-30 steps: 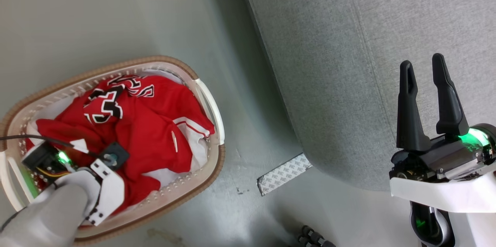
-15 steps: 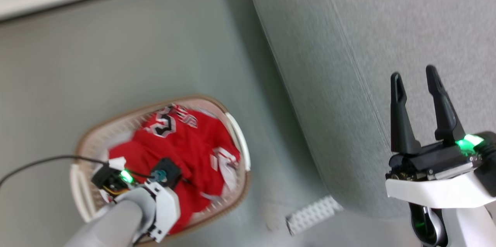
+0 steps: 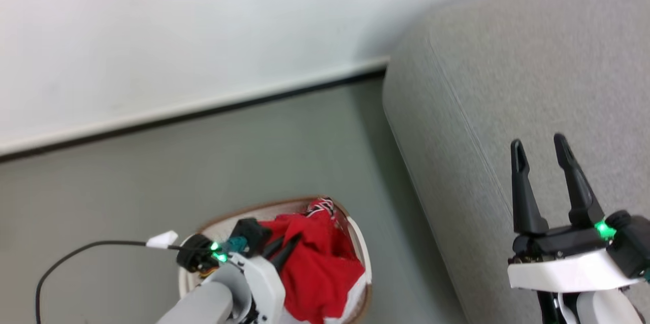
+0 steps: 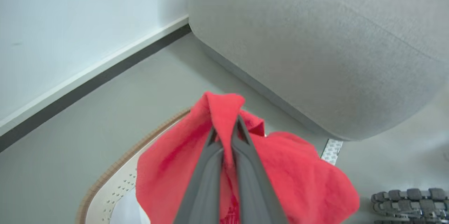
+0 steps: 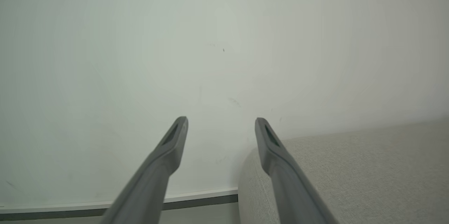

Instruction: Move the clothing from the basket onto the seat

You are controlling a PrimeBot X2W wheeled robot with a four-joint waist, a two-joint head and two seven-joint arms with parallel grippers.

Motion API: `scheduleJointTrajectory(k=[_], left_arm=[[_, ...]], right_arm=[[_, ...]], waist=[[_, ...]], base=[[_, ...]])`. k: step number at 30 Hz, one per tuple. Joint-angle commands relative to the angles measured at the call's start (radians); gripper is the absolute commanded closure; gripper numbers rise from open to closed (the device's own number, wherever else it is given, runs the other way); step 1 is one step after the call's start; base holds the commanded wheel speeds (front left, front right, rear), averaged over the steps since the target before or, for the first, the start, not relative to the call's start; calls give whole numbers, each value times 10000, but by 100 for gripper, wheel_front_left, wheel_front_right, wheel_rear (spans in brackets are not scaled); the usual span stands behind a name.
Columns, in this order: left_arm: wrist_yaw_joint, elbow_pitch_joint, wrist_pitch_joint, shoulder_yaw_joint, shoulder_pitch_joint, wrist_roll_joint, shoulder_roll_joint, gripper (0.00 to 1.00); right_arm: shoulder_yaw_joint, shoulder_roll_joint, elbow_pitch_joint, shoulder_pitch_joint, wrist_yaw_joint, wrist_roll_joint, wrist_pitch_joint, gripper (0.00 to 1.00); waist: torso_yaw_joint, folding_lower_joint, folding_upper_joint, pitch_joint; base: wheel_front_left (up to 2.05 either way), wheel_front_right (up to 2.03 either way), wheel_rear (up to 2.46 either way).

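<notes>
Left claw [image 4: 226, 127] raised jersey [image 4: 298, 168] over basket [image 4: 119, 190]; lettering unreadable

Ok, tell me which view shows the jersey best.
The left wrist view: the jersey hangs up close, a fold pinched in the shut left end effector. The head view has it small and bunched over the basket, low in frame. The right wrist view faces the wall and sofa.

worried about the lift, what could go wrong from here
The left jaws pinch a narrow fold of the bright red sports jersey, so it could slip. Its bulk hangs into the oval cream-white plastic basket and might snag on it before reaching the light grey fabric sofa.
</notes>
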Motion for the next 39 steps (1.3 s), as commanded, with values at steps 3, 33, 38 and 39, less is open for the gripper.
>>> scheduleJointTrajectory(k=[3,33,38,39], left_arm=[[17,-987,-30,507,356,-134,93,100],[677,-6132,277,3070,35,-463,460,100],[789,-6364,335,3105,144,-521,557,100],[790,-6390,339,3105,167,-523,564,100]], right_arm=[[-82,-39,220,414,-21,-104,8,0],[296,-36,818,1326,-21,-112,8,0],[365,-38,782,1366,-21,-70,8,0],[375,-36,784,1364,-21,-69,8,0]], waist=[[824,1,0,-1285],[1734,1,0,-2664],[1685,1,0,-2640],[1680,1,0,-2631]], base=[[0,0,0],[0,0,0],[0,0,0],[0,0,0]])
